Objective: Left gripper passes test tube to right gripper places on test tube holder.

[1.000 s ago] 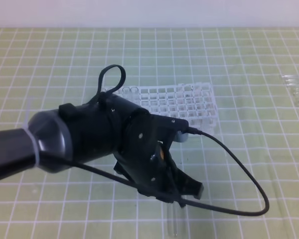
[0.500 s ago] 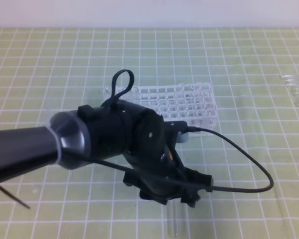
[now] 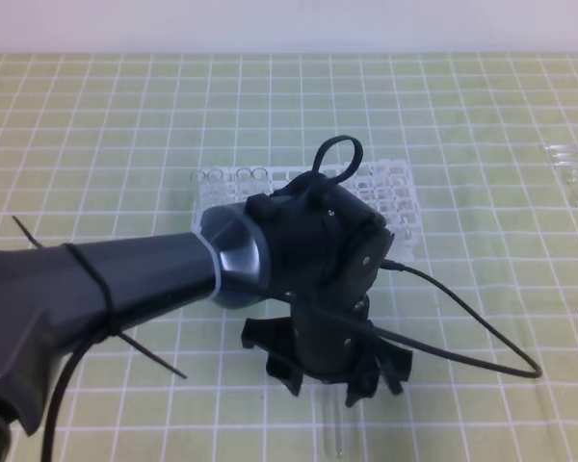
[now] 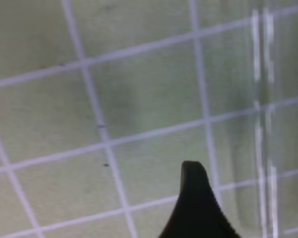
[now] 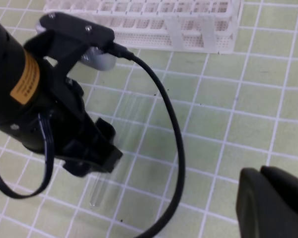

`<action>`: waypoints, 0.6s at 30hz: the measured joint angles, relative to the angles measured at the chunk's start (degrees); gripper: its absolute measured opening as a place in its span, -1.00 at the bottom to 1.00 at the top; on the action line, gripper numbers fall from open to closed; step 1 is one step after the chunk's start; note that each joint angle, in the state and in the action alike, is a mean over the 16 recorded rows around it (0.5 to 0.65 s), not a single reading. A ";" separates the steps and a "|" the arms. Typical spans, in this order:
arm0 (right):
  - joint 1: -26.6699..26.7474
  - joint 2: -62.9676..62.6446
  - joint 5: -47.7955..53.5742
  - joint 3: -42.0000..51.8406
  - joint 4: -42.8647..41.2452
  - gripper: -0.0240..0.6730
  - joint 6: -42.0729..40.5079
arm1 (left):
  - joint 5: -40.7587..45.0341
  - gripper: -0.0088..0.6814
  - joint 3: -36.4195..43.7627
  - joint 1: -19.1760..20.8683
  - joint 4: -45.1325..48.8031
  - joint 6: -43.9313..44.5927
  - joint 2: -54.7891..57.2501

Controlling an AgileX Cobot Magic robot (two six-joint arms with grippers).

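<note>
You have a pale green mat (image 3: 482, 115) ruled with white grid lines filling the frame, matte and flat. At the bottom centre of the high view a slender clear glass test tube (image 3: 335, 433) lies flat on it, its rounded end toward the bottom edge; in the right wrist view the same tube (image 5: 109, 163) runs diagonally through the left half of the frame.

Your left gripper (image 3: 339, 371), glossy black plastic on a thick dark-grey arm with a silver ring, hangs directly over the tube's upper part with its jaws spread wide. They straddle the tube and hold nothing. In the left wrist view one black fingertip (image 4: 194, 208) rises from the bottom edge, just left of the glass; whether it touches you cannot tell.

Your right gripper (image 5: 273, 203) shows as a black bulk in the lower right corner of its own view, jaws closed and holding nothing, well apart from the tube.

The white lattice test tube holder (image 3: 390, 207) sits above centre, partly hidden behind the left wrist. A black cable (image 3: 482, 337) loops to the right over the mat. More clear tubes (image 3: 570, 168) lie at the right edge.
</note>
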 joint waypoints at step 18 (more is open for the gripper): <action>0.00 0.00 -0.36 0.00 0.00 -0.97 0.00 | -3.81 0.24 -0.98 -0.05 -2.93 1.88 1.79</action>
